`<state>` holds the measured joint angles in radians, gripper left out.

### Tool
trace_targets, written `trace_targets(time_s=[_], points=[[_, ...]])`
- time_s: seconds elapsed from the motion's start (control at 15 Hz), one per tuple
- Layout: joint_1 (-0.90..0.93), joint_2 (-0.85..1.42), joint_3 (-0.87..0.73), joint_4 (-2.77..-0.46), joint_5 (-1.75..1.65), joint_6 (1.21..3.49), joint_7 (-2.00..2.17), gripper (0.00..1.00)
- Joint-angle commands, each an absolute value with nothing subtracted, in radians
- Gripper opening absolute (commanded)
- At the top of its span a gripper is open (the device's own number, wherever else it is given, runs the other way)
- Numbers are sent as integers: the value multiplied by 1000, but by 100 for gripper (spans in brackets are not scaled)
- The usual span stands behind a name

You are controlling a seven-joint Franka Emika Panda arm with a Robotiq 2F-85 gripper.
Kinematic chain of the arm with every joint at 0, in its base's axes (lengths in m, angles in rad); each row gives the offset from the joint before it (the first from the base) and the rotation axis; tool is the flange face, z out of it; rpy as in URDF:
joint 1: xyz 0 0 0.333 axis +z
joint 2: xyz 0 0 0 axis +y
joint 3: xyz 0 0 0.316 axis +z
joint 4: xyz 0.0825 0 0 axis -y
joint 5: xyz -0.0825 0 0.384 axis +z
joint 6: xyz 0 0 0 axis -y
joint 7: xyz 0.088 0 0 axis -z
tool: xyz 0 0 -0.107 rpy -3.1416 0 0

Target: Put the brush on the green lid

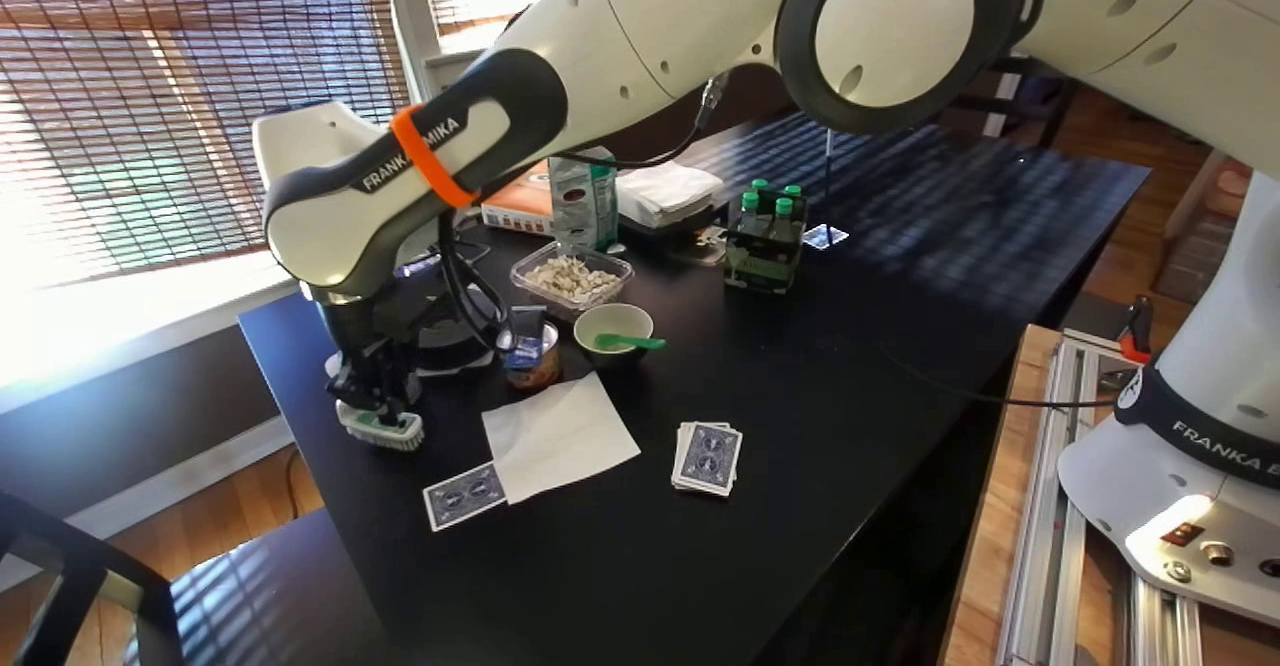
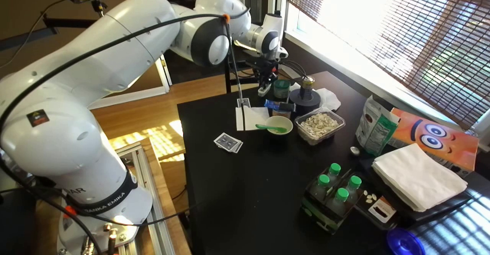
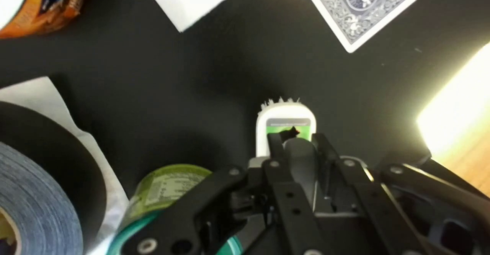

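In the grip: brush (image 3: 285, 121) beside green lid (image 2: 282, 83)

A Franka arm (image 1: 640, 36) stretches over a black table (image 1: 830, 376), its gripper (image 3: 297, 137) clamped on the small whitish brush. The brush, bristles down, is at the end of the table well away from the robot's base (image 1: 1160, 486); whether it touches the table cannot be told. Just beside it, the green lid caps a tub (image 3: 168, 188) (in the wrist view the lid shows as a teal rim, largely hidden behind the gripper). Near the tub, a can (image 2: 307, 88) stands on a dark disc (image 2: 296, 101). A single playing card (image 1: 462, 498) lies near the brush, its end meeting a sheet of white paper (image 1: 560, 436); a stack of cards (image 1: 707, 458) rests apart from both. In both exterior views, a green spoon (image 1: 638, 343) leans in a pale bowl (image 1: 603, 320), near a clear container (image 2: 311, 137) of whitish pieces (image 2: 319, 125). Farther along the table, a carrier (image 2: 319, 216) holds four green-capped bottles (image 2: 338, 205), near a stack of white napkins (image 2: 419, 178) and an orange box (image 2: 440, 136). A woven blind (image 1: 200, 96) hangs behind.
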<state>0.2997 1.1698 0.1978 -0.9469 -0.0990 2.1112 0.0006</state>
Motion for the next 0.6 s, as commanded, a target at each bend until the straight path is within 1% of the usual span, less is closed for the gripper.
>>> trace_targets(time_s=[0.0, 0.07, 0.2, 0.33, 0.4, 0.47, 0.53], points=[[283, 1100, 268, -959, -71, 2122, -72, 6], [279, 1080, 280, -964, -78, 2145, -81, 6], [291, 1065, 255, -939, -108, 2195, -32, 6], [320, 1063, 210, -875, -146, 2109, -2, 6], [359, 1064, 148, -828, -139, 2040, -5, 6], [372, 1066, 120, -803, -156, 1986, 6, 6], [373, 1084, 117, -754, -187, 1911, 20, 6]])
